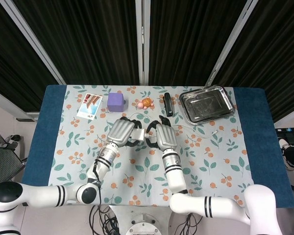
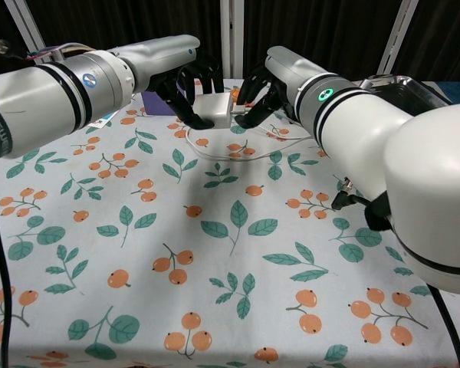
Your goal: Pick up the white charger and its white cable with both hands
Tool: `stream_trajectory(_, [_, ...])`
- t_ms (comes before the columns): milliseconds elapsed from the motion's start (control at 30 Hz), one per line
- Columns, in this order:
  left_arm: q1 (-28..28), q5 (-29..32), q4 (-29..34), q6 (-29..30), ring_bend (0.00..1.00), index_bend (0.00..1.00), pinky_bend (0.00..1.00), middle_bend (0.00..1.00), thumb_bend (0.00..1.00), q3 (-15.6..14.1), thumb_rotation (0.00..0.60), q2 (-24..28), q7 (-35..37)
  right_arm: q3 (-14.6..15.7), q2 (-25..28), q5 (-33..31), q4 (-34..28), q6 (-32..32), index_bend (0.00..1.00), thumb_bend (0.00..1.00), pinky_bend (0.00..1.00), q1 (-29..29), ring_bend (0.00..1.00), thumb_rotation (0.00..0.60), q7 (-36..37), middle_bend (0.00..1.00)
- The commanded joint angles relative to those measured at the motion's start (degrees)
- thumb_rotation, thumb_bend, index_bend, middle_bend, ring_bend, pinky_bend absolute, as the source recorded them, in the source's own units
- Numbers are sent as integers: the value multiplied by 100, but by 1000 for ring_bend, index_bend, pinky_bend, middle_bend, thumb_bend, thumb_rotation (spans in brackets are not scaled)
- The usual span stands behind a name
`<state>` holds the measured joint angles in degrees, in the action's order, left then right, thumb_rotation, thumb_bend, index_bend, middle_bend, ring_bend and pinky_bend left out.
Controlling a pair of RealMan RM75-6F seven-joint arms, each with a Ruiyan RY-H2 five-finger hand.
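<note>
The white charger [image 2: 213, 107] is lifted a little above the tablecloth, and my left hand [image 2: 185, 86] grips it from the left side. In the head view the charger [image 1: 138, 133] shows between both hands near the table's middle. My right hand [image 2: 257, 93] is at the charger's right end, its fingers curled in and pinching the white cable where it leaves the charger. The rest of the cable [image 2: 228, 156] trails in loose loops on the cloth below and to the right. From above, the left hand [image 1: 120, 131] and right hand [image 1: 162, 136] almost meet.
Along the far side stand a purple cube [image 1: 115, 101], a picture card [image 1: 89, 105], a small orange toy [image 1: 146, 103], a black oblong object [image 1: 167, 104] and a metal tray [image 1: 207, 103]. The flowered cloth covers most of the table.
</note>
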<state>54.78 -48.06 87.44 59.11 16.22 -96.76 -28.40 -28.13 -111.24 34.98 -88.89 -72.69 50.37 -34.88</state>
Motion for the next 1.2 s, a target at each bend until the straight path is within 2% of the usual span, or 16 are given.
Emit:
stream_trajectory(33, [3,3,-5,9,418,564,277,568,365,-8,600,-3,-18,0,-8,-5,11,9,499,266,0,7,29,600,23,290])
stream_trajectory(833, [44,65,6,27,419,564,277,566,364,-57,600,-26,-175,-38,-39,-94,115,58,519,280,0,75,47,600,129,302])
stream_trajectory(1200, [43,58,-39,51,419,564,277,566,364,-64,600,-23,-194,-54,-69,-161,189,71,669,307,0,98,77,600,160,329])
